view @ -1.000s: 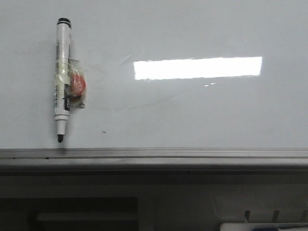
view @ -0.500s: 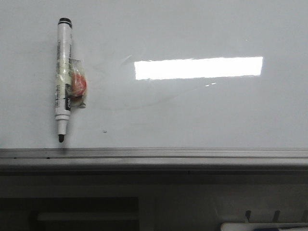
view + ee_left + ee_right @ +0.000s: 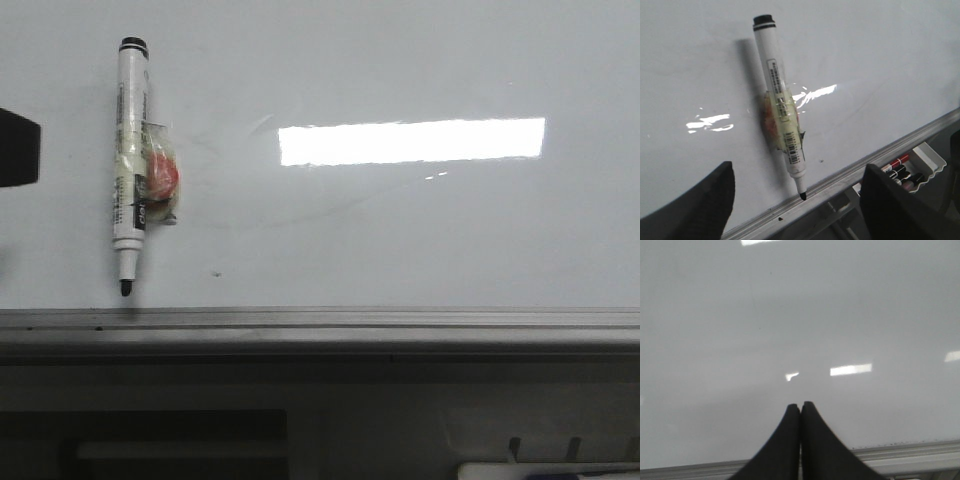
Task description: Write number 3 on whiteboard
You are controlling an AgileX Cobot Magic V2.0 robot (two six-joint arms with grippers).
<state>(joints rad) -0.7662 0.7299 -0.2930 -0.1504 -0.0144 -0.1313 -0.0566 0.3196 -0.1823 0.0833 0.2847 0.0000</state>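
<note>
In the front view you see the whiteboard (image 3: 400, 230) filling the upper part, with a bright rectangular light reflection (image 3: 412, 141) on it and a grey metal edge rail (image 3: 320, 322) along its lower side. A white marker (image 3: 131, 165) with a black end lies on the board at the left, its uncapped black tip pointing to the rail, and a small red and yellowish piece wrapped in clear tape (image 3: 162, 183) is fixed to its side. Only faint grey smears and a small dark dot are on the board; you cannot find any drawn number 3. A dark shape (image 3: 18, 148) comes in at the left edge of this view, and you cannot tell what part it is. In the left wrist view the left end effector (image 3: 797, 202) is wide open, one dark finger on each side of the marker (image 3: 779, 102), not touching it and holding nothing. Beyond the rail there is a pale tray (image 3: 920, 162) with some markers inside. In the right wrist view the right end effector (image 3: 800, 412) has its two fingers pressed together with nothing between them, over a bare part of the whiteboard (image 3: 800, 315), near the rail.
</note>
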